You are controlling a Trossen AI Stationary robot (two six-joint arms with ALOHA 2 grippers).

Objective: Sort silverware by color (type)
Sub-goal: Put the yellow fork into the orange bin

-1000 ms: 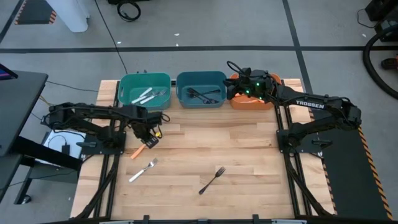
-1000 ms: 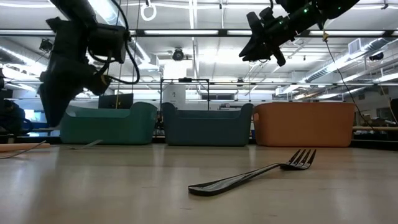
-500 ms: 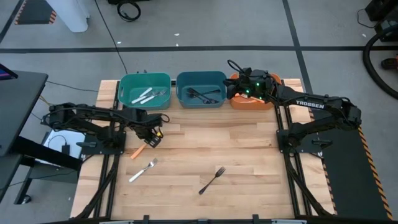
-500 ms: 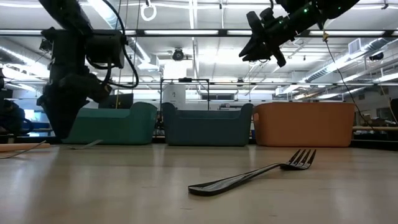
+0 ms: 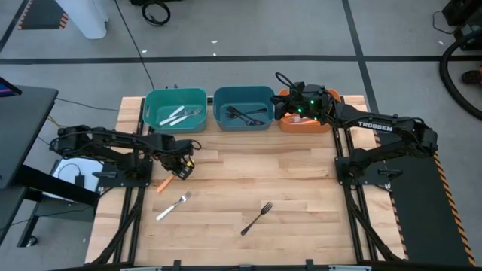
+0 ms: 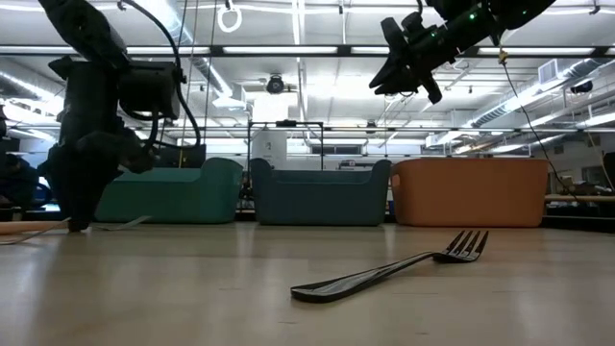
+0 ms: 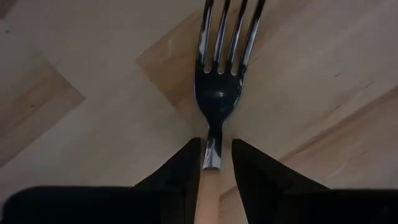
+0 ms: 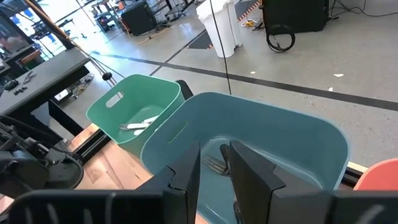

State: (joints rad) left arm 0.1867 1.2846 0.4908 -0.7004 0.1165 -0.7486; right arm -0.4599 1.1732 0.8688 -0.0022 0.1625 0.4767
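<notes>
An orange-handled fork with a silver head lies flat on the wooden table; its handle also shows from above. My left gripper is open and down at the table, one finger on each side of the fork's neck where head meets handle, with a small gap showing. My right gripper is open and empty, held high, angled toward the blue bin. A white fork and a black fork lie flat nearer the table's near edge.
Three bins stand along the far edge: teal with white cutlery, blue with black cutlery, and orange, partly under my right arm. The black fork lies mid-table. Bare wood stretches between the forks and the bins.
My left gripper has come down to the table and shifted a little toward the table's left and near edges, onto the orange-handled fork. The right arm and the forks have stayed put.
</notes>
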